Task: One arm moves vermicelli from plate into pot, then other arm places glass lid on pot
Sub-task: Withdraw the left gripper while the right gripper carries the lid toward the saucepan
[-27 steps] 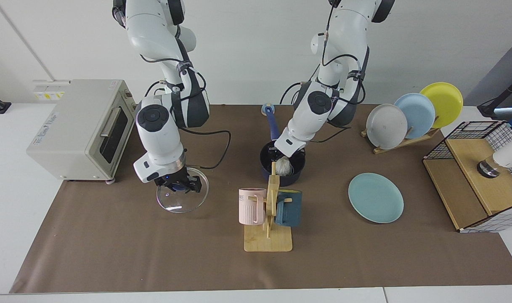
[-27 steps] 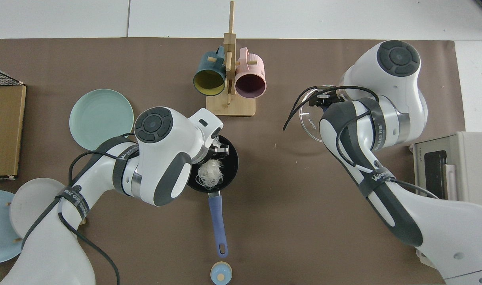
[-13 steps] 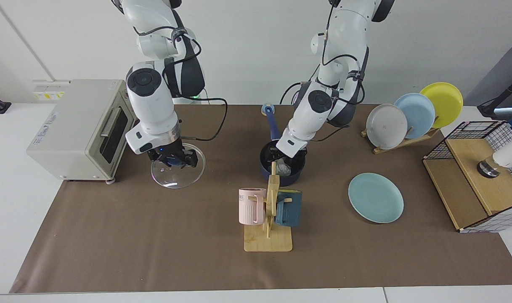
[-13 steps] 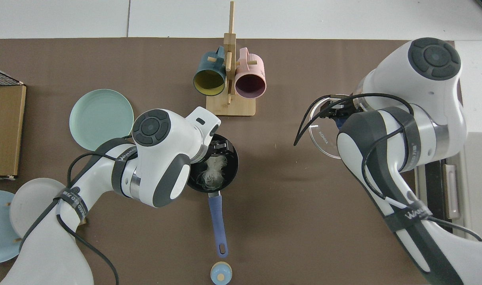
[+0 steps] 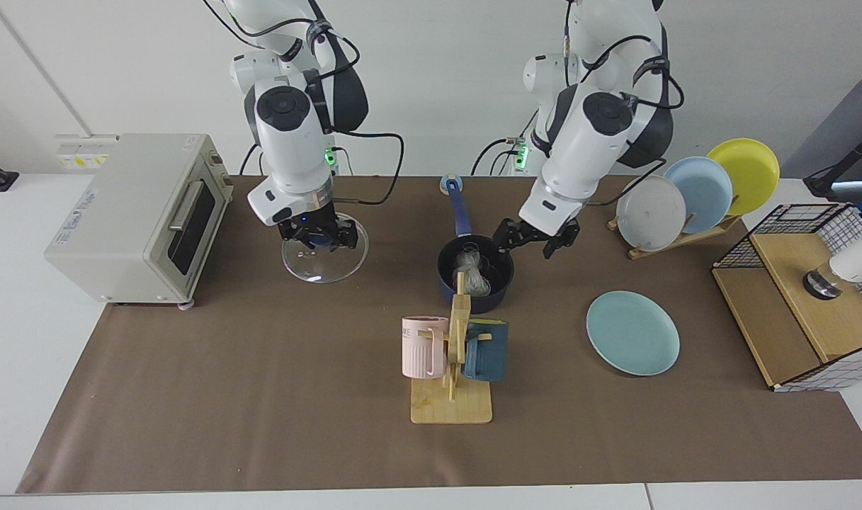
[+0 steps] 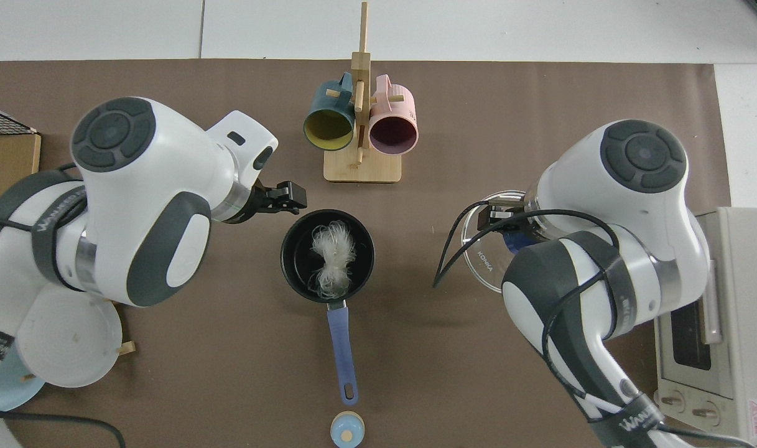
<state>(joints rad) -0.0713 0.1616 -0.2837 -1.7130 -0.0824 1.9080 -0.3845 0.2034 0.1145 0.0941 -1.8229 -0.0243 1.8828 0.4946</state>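
The vermicelli (image 6: 332,258) is sitting inside the pot (image 6: 293,274) as a loose white clump, so the first half of the job looks done to me. The pot is resting on the counter (image 5: 261,397) just behind the wooden mug rack (image 5: 453,368), with its blue handle (image 6: 342,348) pointing toward the robots. The teal plate (image 5: 632,333) is lying bare off to the side, well apart from the pot.

The left end effector (image 5: 537,241) is hanging just beside the pot rim, above the counter, with its fingers apart and nothing in them. Judging by that, this arm is finished with its part and only needs to be clear of the pot.

So the step in hand is the lid. The right end effector (image 5: 316,235) is clamped on the blue knob of the glass lid (image 5: 323,261), carrying it off the counter, between the toaster oven (image 5: 140,212) and the pot. In the top view the lid (image 6: 478,261) is partly hiding under the arm's wrist.

Next move, I'm guessing: the lid needs travelling sideways until it's centred over the pot, kept level, then lowering so the metal rim seats all round. The left end effector being so near the rim is the thing to watch.
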